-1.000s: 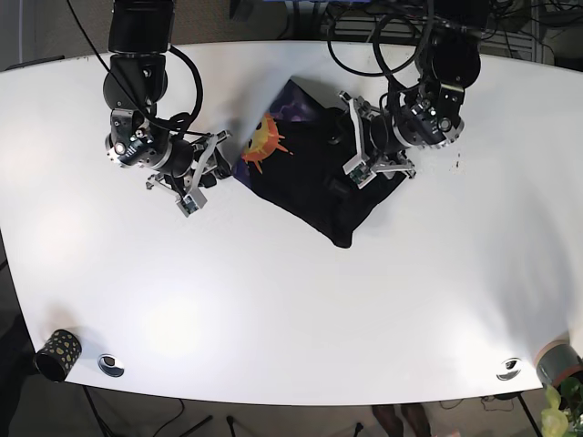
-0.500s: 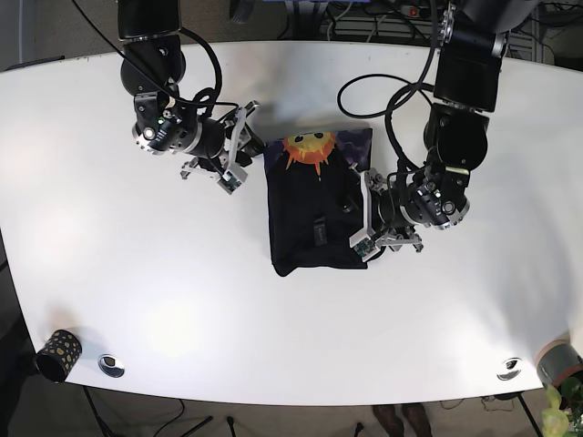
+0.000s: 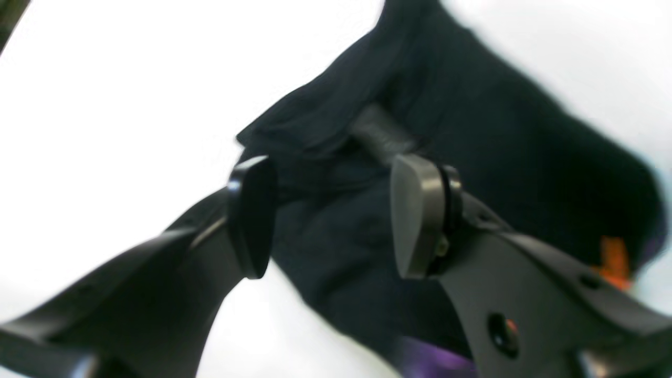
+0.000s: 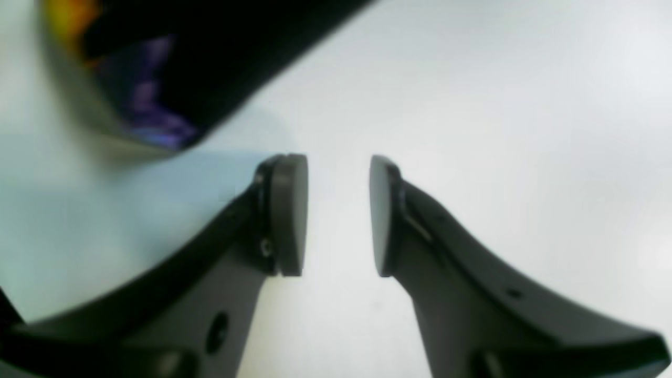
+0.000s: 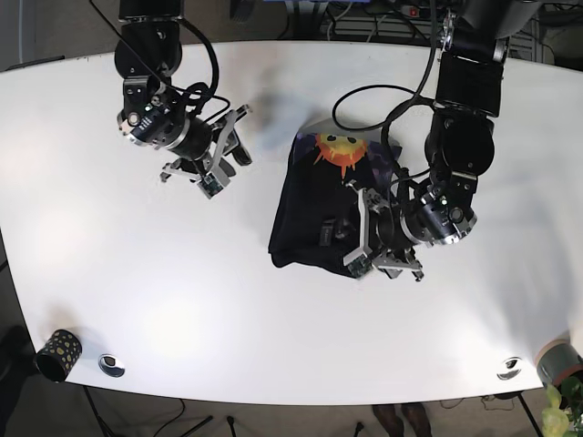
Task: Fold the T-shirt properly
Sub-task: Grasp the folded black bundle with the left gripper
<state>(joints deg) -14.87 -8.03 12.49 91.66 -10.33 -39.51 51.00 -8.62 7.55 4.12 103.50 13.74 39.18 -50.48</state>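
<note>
The T-shirt is a folded black bundle with an orange sun print at its far end, lying mid-table. My left gripper sits over the bundle's near right edge. In the left wrist view that gripper is open, and the dark cloth of the T-shirt lies under and beyond its fingers. My right gripper hovers over bare table, left of the shirt and apart from it. In the right wrist view it is open with nothing between the pads, and an edge of the T-shirt shows at top left.
A black dotted cup stands at the near left corner beside a small silver disc. Another disc, a grey cup and a plant are at the near right corner. The table edge runs along the front.
The shirt has turned, its sun print swinging right then settling slightly right of centre. My right gripper drew left, away from the shirt. My left gripper rose over the shirt's near right edge.
</note>
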